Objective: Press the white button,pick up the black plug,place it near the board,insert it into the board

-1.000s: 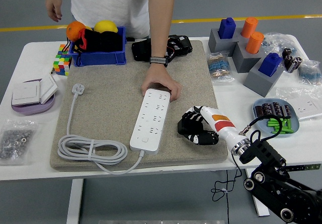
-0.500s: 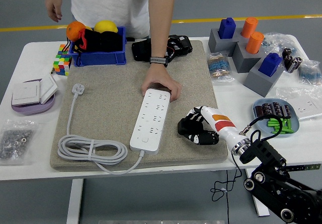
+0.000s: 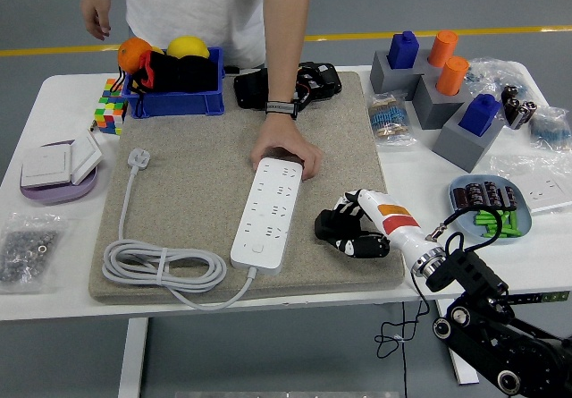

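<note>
A white power strip (image 3: 268, 210) lies lengthwise on the beige mat (image 3: 197, 174), its white button (image 3: 257, 247) at the near end. A person's hand (image 3: 284, 152) rests on the strip's far end. Other black gear (image 3: 304, 83) sits at the mat's far edge, by the person's forearm. My right hand (image 3: 347, 228), with black fingers and a white wrist, rests on the mat just right of the strip, about level with its near half. Its fingers are curled around the black plug. The left arm is out of sight.
The strip's white cable (image 3: 161, 266) coils at the mat's near left, ending in a white plug (image 3: 138, 158). A blue bin (image 3: 174, 94) and a puzzle cube (image 3: 109, 107) stand far left. Grey blocks with pegs (image 3: 438, 85) and a blue dish (image 3: 490, 208) are on the right.
My right hand has crept very slightly left toward the strip. The person's hand and the strip have stayed put.
</note>
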